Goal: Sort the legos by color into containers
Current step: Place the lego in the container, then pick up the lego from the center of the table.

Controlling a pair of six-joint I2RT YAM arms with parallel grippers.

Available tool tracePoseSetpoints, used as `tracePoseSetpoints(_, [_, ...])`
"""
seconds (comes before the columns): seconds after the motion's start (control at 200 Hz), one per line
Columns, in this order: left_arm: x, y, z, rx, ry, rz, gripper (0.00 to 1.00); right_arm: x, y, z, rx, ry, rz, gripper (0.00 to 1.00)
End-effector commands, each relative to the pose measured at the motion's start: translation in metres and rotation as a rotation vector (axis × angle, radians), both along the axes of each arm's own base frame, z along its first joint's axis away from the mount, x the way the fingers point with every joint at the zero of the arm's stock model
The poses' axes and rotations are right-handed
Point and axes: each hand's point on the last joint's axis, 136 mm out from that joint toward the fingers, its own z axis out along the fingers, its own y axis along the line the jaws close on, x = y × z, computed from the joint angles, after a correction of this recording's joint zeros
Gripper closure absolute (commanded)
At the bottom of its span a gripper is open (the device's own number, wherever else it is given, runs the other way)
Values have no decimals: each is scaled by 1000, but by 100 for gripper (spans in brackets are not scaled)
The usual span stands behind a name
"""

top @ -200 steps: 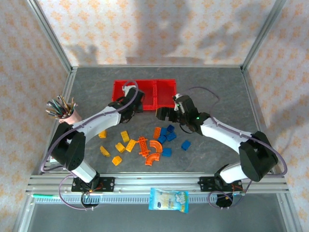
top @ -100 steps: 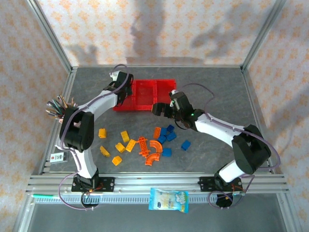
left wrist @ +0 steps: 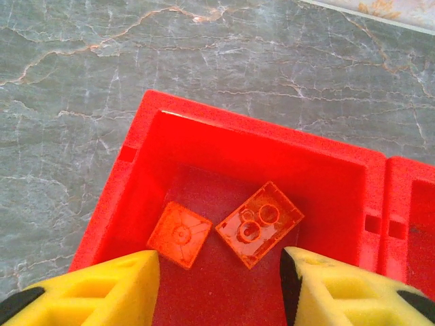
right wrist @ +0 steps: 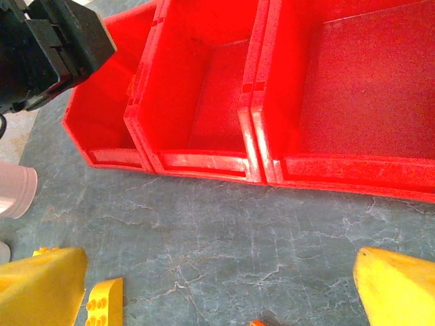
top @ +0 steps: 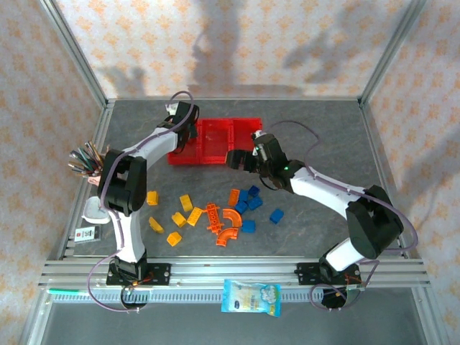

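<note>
Found the left gripper shifted since a second earlier: gone from the near side of the left bin to its far left corner, with the arm swung out wide. Found the right gripper nudged a little leftward along the bins' near rim over the same span. Saw two small translucent orange plastic bricks lying flat on the floor of the left bin, corner close to corner, one square, the other with two round underside tubes up; could not tell whether they touched. Saw the other loose legos spread on the grey marbled tabletop on the near side of the bins: small yellow plastic blocks on the left, orange plastic pieces with two curved arches in the middle, small blue plastic cubes on the right. Saw the three joined red plastic open-top bins standing in a row, long side toward the arms. Saw the left gripper hanging over the left bin, its yellow fingers spread apart with nothing between them. Saw the right gripper poised over tabletop just in front of the bins, fingers splayed wide and holding nothing, one yellow block lying by a finger. Noted a pink cup of pens at the table's left edge, a small white dish in front of it, and a clear packet on the front rail.
</note>
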Motion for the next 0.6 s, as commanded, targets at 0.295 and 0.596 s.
tracePoseSetpoints(0.295, [-75,-49,45,-141,-39,-182,46,-18,-23,-13,-45,64,19,0])
tracePoseSetpoints(0.596, [-149,-114,16,-201,57,-323,44,-37,-58,-35,-60,128,-28,0])
